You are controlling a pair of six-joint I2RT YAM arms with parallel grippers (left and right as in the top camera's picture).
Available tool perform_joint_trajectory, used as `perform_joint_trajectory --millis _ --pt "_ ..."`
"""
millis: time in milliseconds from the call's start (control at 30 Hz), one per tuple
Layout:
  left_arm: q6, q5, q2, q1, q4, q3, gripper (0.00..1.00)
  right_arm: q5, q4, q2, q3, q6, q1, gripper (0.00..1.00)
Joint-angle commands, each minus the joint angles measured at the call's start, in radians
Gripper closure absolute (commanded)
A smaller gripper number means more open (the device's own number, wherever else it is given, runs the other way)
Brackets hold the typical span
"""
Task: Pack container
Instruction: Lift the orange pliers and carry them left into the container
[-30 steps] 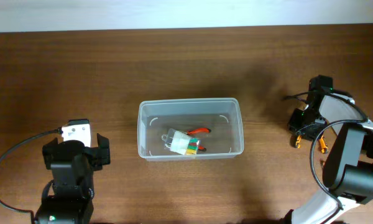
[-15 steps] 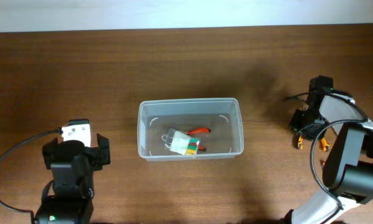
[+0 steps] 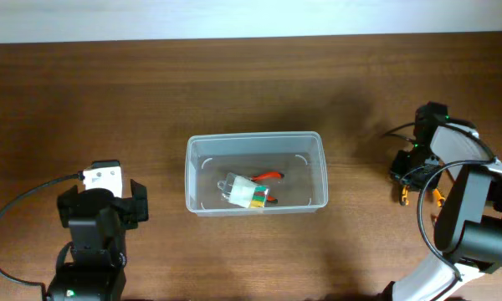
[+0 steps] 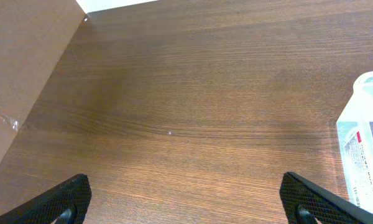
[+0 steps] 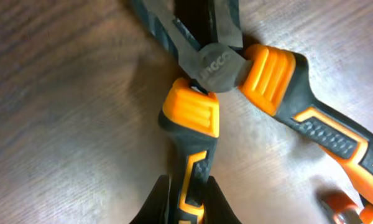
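R gripper (image 5: 185, 194) is clamped tight on one handle (image 5: 189, 118) of the pliers (image 5: 219, 62), fingers pinching the orange/black grip from both sides. Pliers lie flat on the table (image 3: 151, 100) near its right edge, handles spread apart, dark pivot w/ lettering at the crossing point, jaws running out of the top of the wrist view. 2nd handle (image 5: 311, 118) angles off to the side, not touched by the fingers. Small orange bit at the bottom corner of that view, too cropped to ID.

L gripper (image 4: 189, 202) hangs over bare wood by the front-left corner, jaws spread wide, nothing btwn them.

Container (image 3: 325, 171) sits upright approx mid-table, well apart from both arms. Inside it: a red-handled tool (image 3: 270, 176) and, touching it on the front side, a whitish packet (image 3: 249, 195) w/ green/yellow on it. One end of the container also shows at the edge of the L wrist view.
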Motion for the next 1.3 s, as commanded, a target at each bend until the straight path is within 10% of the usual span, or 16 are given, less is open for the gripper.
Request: perform_joint_trajectory --millis 0,633,1267 --pt "0.016 -0.007 0.0 -0.004 -0.001 0.021 0.01 0.023 -0.041 -0.002 0.088 -0.02 0.006 0.96" --pt "0.016 -0.007 0.0 -0.004 -0.001 0.021 0.01 -0.083 -0.531 -0.007 0.692 -0.322 0.275 0.96" --pt "0.016 -0.007 0.0 -0.004 -0.001 0.021 0.01 -0.083 -0.595 -0.008 0.732 -0.522 0.85 0.95"
